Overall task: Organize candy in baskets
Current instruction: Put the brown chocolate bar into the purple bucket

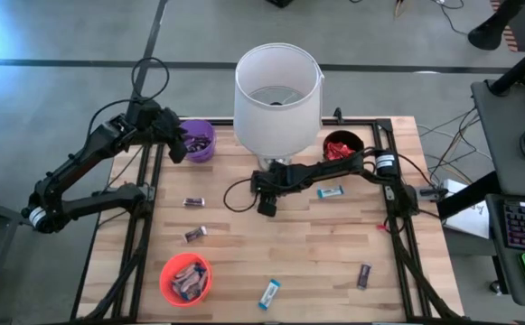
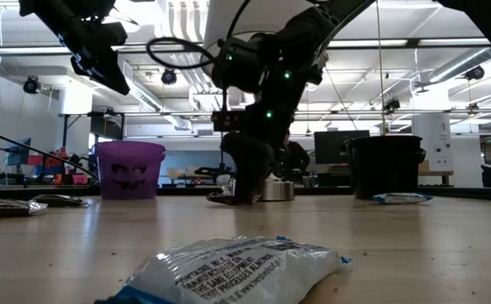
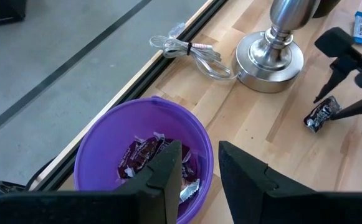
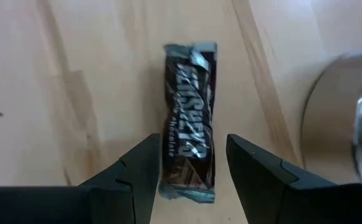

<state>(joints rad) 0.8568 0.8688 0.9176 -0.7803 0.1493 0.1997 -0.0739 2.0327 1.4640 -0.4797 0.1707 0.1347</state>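
My right gripper [image 4: 190, 144] is open and points down at the table just in front of the lamp base. One finger stands on each side of a dark brown candy bar [image 4: 190, 93] that lies flat on the wood. In the high view this gripper [image 1: 267, 205] is at the table's middle. My left gripper [image 3: 199, 165] is open and empty above the near rim of the purple basket [image 3: 106, 140], which holds dark-wrapped candy [image 3: 140, 155]. The black basket [image 1: 342, 144] holds red candy. The orange-red basket [image 1: 185, 278] holds several bars.
A lamp with a white shade [image 1: 277, 95] on a metal base [image 3: 269, 59] stands at the far middle, its cord [image 3: 190, 51] beside it. Loose candy lies on the table: dark bars [image 1: 193, 201], [image 1: 195, 234], [image 1: 363, 275], and blue-and-white ones [image 1: 330, 192], [image 1: 269, 293].
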